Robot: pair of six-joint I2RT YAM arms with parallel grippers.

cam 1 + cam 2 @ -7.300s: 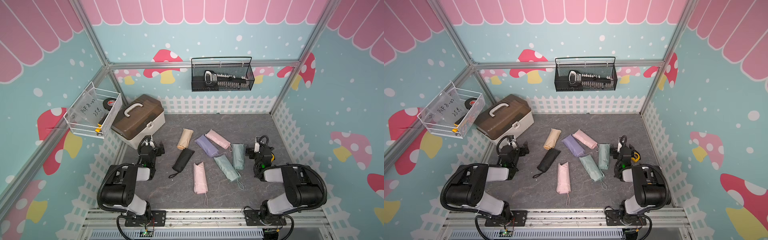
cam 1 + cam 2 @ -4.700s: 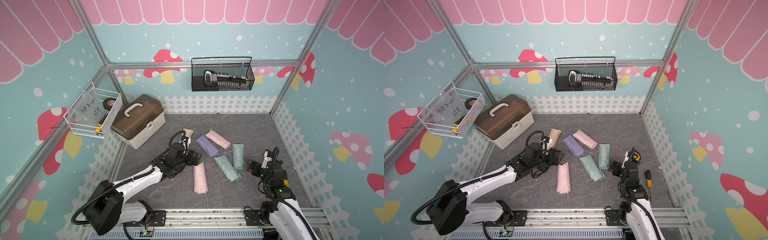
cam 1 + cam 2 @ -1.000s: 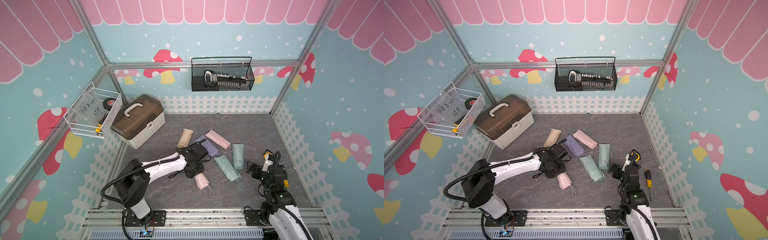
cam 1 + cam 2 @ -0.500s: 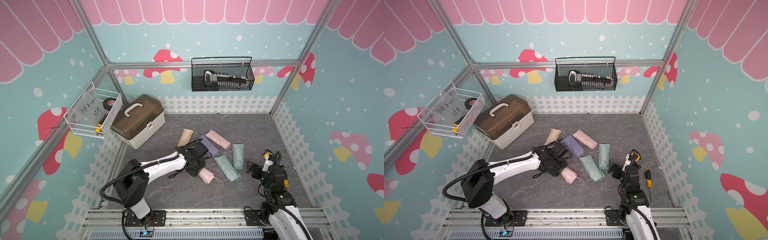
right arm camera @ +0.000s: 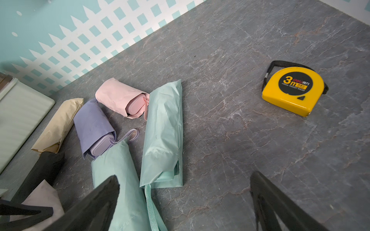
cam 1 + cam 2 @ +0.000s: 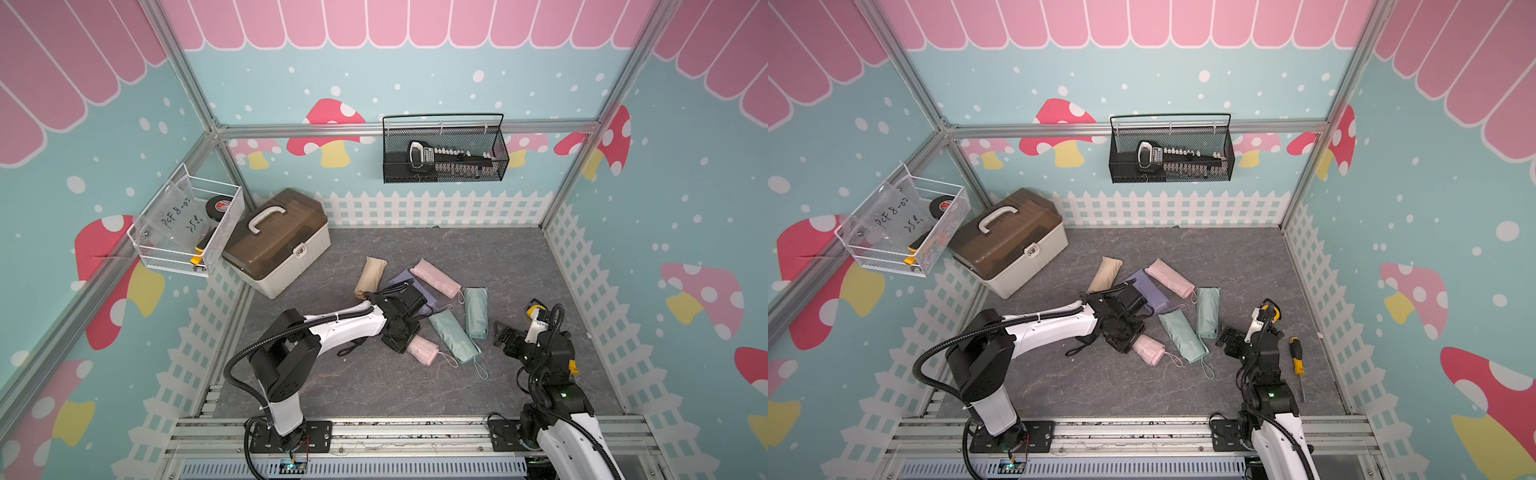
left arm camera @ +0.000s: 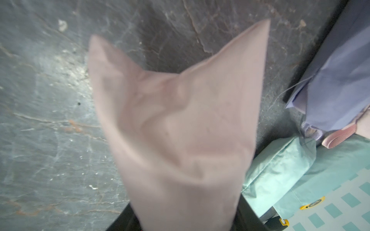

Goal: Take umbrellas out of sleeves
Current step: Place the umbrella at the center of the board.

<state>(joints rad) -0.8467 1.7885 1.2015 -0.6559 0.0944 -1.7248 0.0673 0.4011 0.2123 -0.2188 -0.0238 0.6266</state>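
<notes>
My left gripper (image 6: 401, 337) is shut from above on the pink sleeve (image 7: 180, 124). The sleeve's flat closed end sticks out past the jaws, and its other end with a wrist loop (image 6: 451, 360) lies on the floor. Behind it lie sleeved umbrellas: beige (image 6: 370, 276), lilac (image 5: 92, 124), pink (image 6: 436, 277) and two mint (image 6: 476, 311) (image 6: 452, 337). A black one is mostly hidden under my left arm. My right gripper (image 5: 184, 176) is open and empty, low over the floor beside the nearer ends of the mint sleeves (image 5: 163, 136).
A brown-lidded toolbox (image 6: 276, 243) stands at the back left. A yellow tape measure (image 5: 293, 90) and a screwdriver (image 6: 1296, 357) lie by my right arm. Wire baskets hang on the back wall (image 6: 442, 153) and the left wall (image 6: 187, 226). White picket-fence walls close in the floor.
My left gripper has swung the pink sleeve round, so its loop end has moved right, towards the mint sleeve. The right arm has moved too.
</notes>
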